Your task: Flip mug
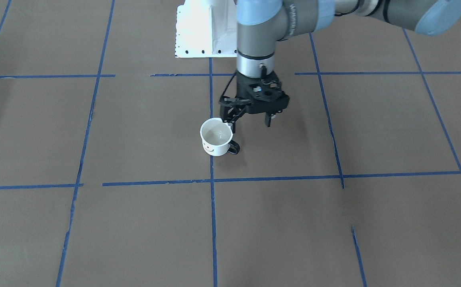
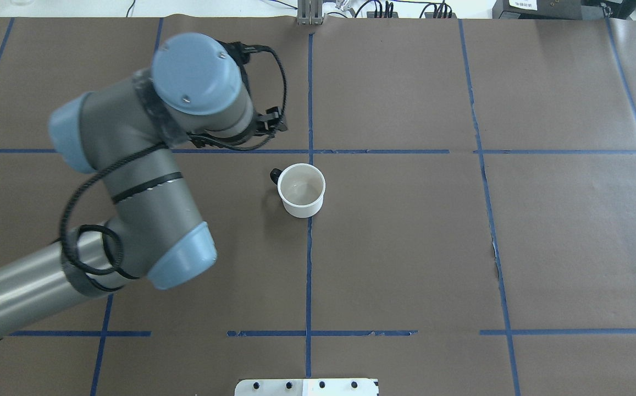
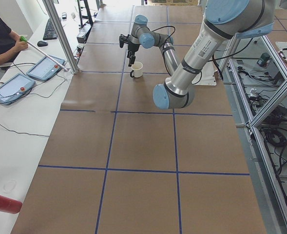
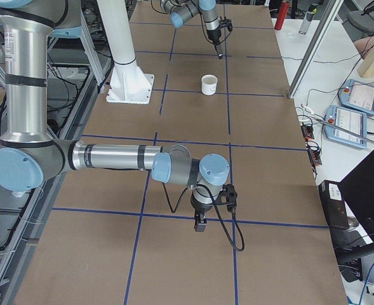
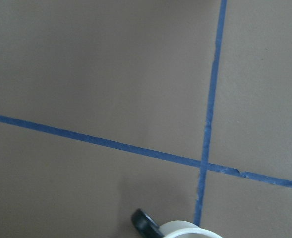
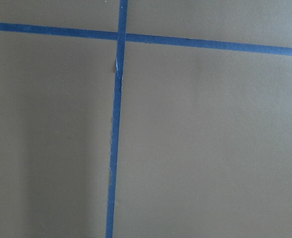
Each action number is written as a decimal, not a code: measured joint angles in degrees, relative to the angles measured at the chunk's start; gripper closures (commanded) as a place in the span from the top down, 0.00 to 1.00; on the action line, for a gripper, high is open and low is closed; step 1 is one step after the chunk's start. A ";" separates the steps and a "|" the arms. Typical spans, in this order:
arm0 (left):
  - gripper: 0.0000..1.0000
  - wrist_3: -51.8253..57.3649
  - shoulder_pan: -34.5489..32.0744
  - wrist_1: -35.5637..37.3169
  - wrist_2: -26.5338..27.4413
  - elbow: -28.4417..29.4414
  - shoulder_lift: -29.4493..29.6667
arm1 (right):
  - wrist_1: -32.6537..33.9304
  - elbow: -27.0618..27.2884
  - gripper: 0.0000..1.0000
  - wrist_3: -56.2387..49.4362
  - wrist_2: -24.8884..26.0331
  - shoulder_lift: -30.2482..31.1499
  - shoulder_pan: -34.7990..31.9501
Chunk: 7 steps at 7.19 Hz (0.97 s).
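The mug (image 1: 216,139) stands upright on the brown table, mouth up, with its smiley face toward the front camera and its black handle to the robot's left. It also shows in the overhead view (image 2: 301,190), the left side view (image 3: 137,69) and the right side view (image 4: 209,84), and its rim shows at the bottom edge of the left wrist view (image 5: 185,230). My left gripper (image 1: 250,123) hangs open and empty just beyond the mug, pointing down and apart from it. My right gripper (image 4: 199,223) hovers low over the table far from the mug; I cannot tell whether it is open or shut.
The white base plate (image 1: 198,32) of the robot mount sits at the robot's side of the table. Blue tape lines (image 2: 309,264) divide the brown paper into squares. Operator tablets (image 3: 16,85) lie on a side bench off the table.
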State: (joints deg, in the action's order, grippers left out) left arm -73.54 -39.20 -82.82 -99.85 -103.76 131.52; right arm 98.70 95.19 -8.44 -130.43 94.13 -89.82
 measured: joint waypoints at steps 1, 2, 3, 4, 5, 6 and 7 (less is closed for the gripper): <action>1.00 6.75 -5.31 -0.12 -3.30 -2.47 -3.39 | 0.00 0.00 1.00 0.00 0.00 0.00 0.00; 1.00 15.08 -11.94 -0.37 -7.93 -3.80 -6.95 | 0.00 0.00 1.00 0.00 0.00 0.00 0.00; 1.00 24.86 -19.76 -0.43 -12.68 -4.56 -10.81 | 0.00 0.00 1.00 0.00 0.00 0.00 0.00; 1.00 36.11 -27.58 -0.43 -16.69 -4.85 -15.42 | 0.00 0.00 1.00 0.00 0.00 0.00 0.00; 1.00 49.02 -35.05 -0.43 -20.59 -4.35 -20.75 | 0.00 0.00 1.00 0.00 0.00 0.00 0.00; 1.00 60.59 -41.34 -0.45 -24.36 -2.51 -25.44 | 0.00 0.00 1.00 0.00 0.00 0.00 0.00; 1.00 70.22 -46.74 -0.51 -28.33 0.58 -29.97 | 0.00 0.00 1.00 0.00 0.00 0.00 0.00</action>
State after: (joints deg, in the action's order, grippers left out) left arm -3.33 -85.95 -83.33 -128.19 -103.18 101.55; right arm 98.70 95.19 -8.44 -130.43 94.13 -89.83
